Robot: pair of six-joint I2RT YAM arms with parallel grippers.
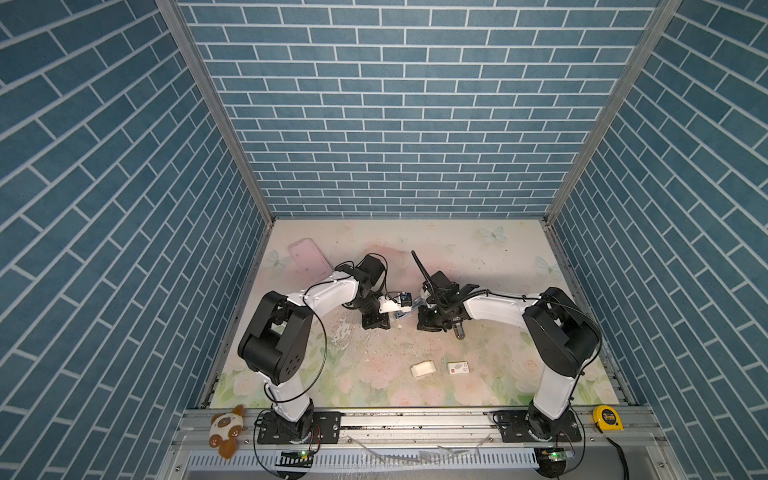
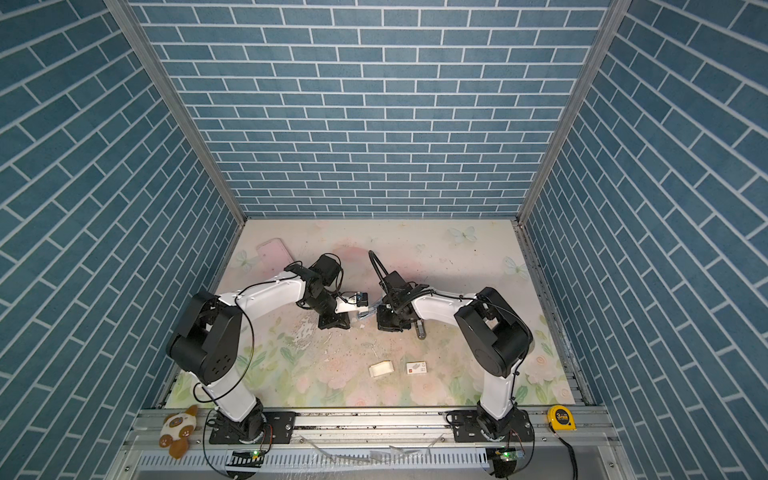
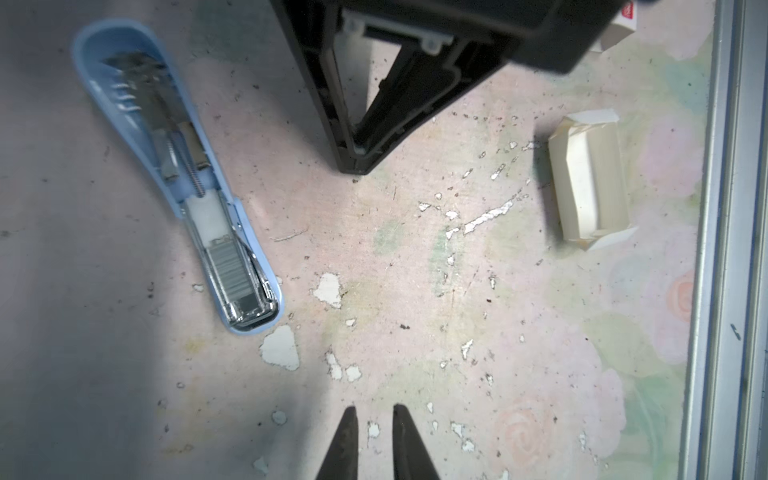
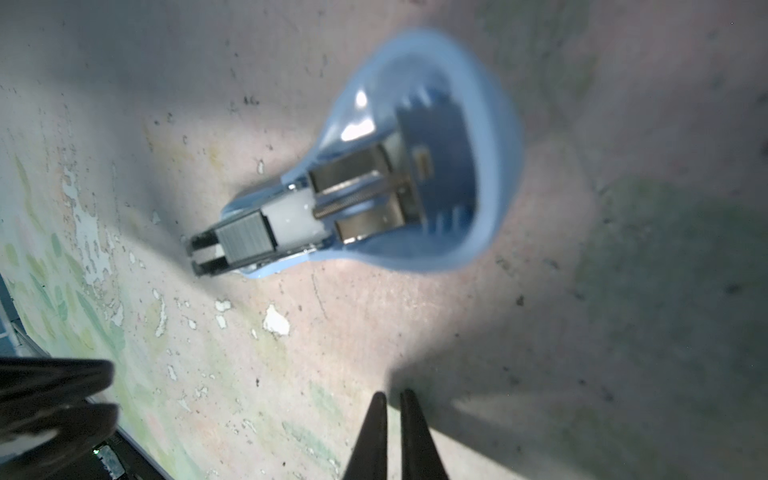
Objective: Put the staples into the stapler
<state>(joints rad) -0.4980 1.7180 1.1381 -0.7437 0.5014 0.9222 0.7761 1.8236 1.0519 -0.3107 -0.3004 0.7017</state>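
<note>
Stapler (image 3: 178, 178) recorded as pale blue. Staples (image 3: 230, 266) silvery grey, finely ribbed. Card tray (image 3: 590, 187) cream-white. Sleeve (image 1: 458, 368) white, marked red. Table mat (image 1: 478, 266) printed with faded pink roses and green leaves. Walls (image 1: 399, 124) patterned as blue brick, white-jointed. Tape measure (image 1: 607, 417) yellow.

In the right wrist view the wide end of the stapler (image 4: 436, 187) was blurred. In both top views it lay mostly hidden between the two wrists. The sleeve (image 3: 622, 25) was cut off by the left wrist view's edge.
</note>
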